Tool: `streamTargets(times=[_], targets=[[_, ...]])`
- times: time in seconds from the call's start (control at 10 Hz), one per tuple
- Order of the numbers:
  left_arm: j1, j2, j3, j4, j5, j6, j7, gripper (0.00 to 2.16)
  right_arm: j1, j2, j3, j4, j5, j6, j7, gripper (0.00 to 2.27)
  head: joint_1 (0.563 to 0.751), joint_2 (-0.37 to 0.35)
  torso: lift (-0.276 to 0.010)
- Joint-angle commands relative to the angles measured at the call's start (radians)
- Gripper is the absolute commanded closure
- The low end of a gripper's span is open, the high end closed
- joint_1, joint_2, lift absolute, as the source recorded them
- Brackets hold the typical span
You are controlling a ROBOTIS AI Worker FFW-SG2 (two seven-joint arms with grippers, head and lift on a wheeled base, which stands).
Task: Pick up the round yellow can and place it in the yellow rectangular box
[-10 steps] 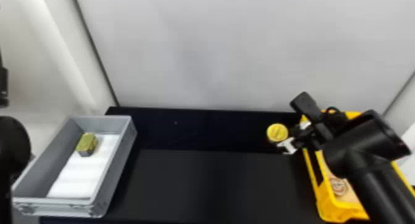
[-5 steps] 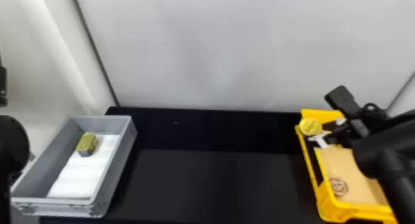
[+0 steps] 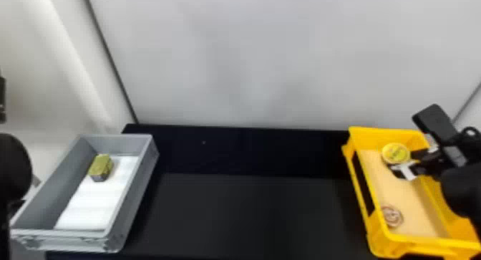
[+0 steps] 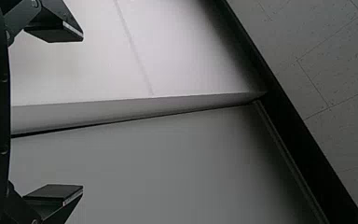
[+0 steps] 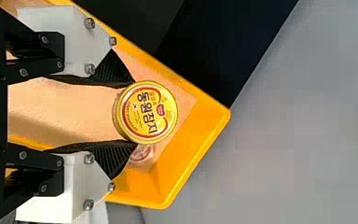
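In the head view my right gripper (image 3: 401,162) is over the back part of the yellow rectangular box (image 3: 372,195), with the round yellow can (image 3: 395,153) at its tips. The right wrist view has the can (image 5: 145,112) squeezed between both fingertips of the right gripper (image 5: 134,113), its lid facing the camera. The yellow box (image 5: 193,161) lies behind the can; how high the can is above its floor I cannot tell. My left arm is parked at the head view's left edge, and the left gripper (image 4: 83,113) stands open and holds nothing.
A grey box (image 3: 130,202) with a white liner stands at the left, holding a small yellow-green can (image 3: 101,167). Between the two boxes lies the dark tabletop (image 3: 250,212). A round emblem (image 3: 392,216) shows on the yellow box's floor, and a pale wall (image 3: 268,62) rises behind.
My right gripper has carried the can rightward, from beside the yellow box over its left rim to above its inside. The left arm and the grey box have stayed put.
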Motion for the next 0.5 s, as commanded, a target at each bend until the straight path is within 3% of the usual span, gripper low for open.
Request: streamTargets(times=[0.0, 0.4], targets=[[-0.001, 0.002, 0.0, -0.003, 0.0, 0.004, -0.001, 0.13, 0.025, -0.005, -0.05, 0.005, 0.02, 0.007, 0.0, 0.67, 0.694, 0.054, -0.003], [0.002, 0.003, -0.002, -0.003, 0.0, 0.004, -0.005, 0.13, 0.011, -0.002, -0.113, 0.143, 0.009, -0.028, -0.012, 0.67, 0.694, 0.054, -0.003]])
